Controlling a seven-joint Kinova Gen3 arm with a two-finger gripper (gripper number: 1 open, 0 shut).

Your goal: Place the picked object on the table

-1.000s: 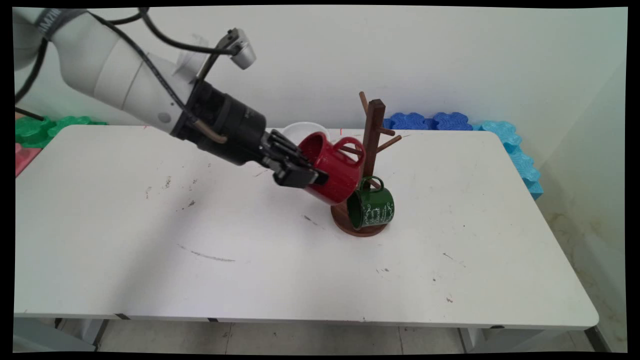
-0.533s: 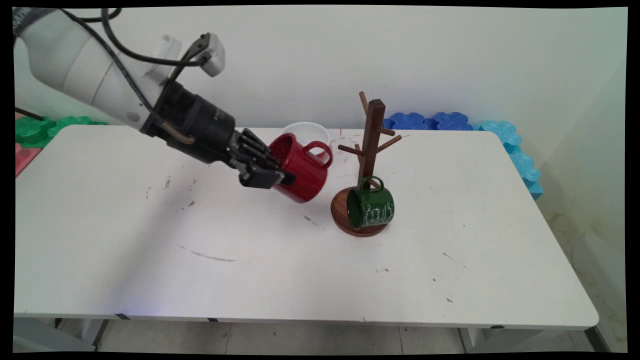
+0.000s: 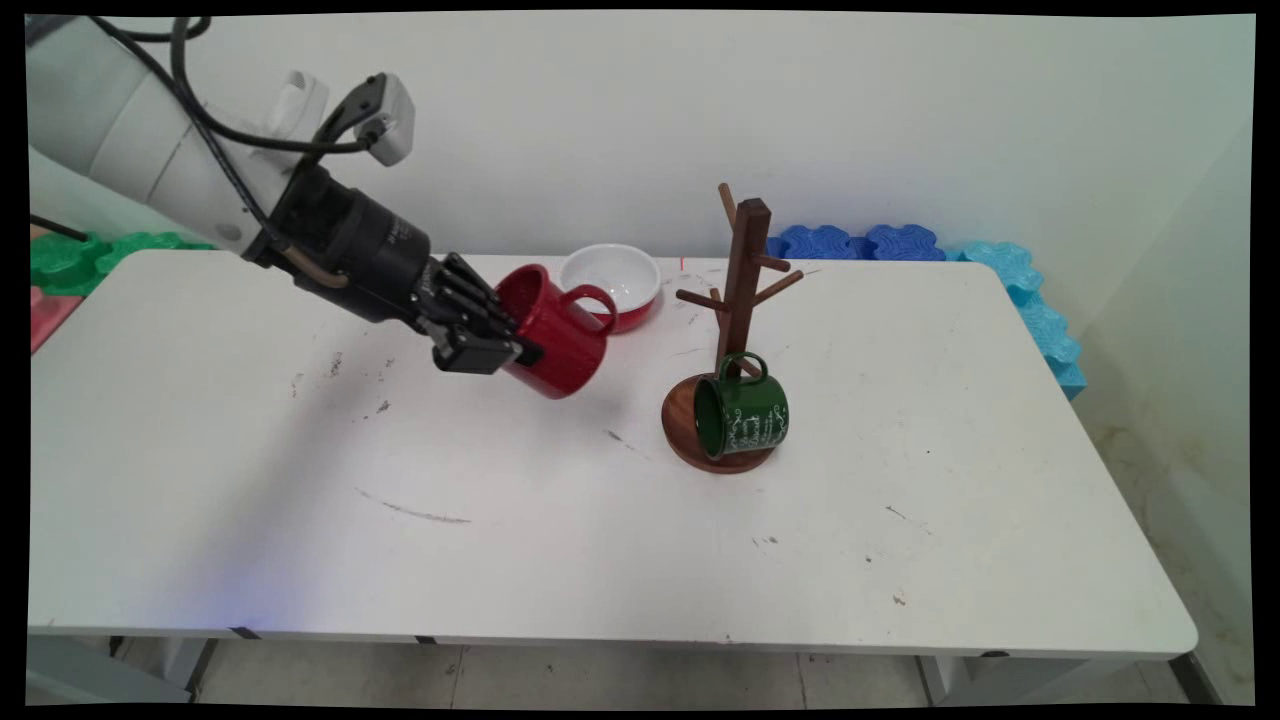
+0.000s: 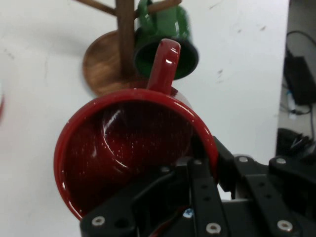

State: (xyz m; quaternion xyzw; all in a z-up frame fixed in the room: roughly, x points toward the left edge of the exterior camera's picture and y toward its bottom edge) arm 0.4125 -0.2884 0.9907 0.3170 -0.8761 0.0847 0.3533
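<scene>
Above the worktop (image 3: 300, 520), left of the wooden mug tree (image 3: 742, 300), the claw (image 3: 505, 352) grips a red mug (image 3: 550, 330) by its rim, tilted in mid-air. A green mug (image 3: 745, 417) hangs on the tree's lowest peg; a red-and-white bowl (image 3: 610, 275) sits behind.

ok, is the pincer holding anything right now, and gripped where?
Yes: the pincer is shut on the red mug, clamping its rim wall about a quarter-turn round from the handle, one finger inside. The mug hangs tilted above the table.
</scene>
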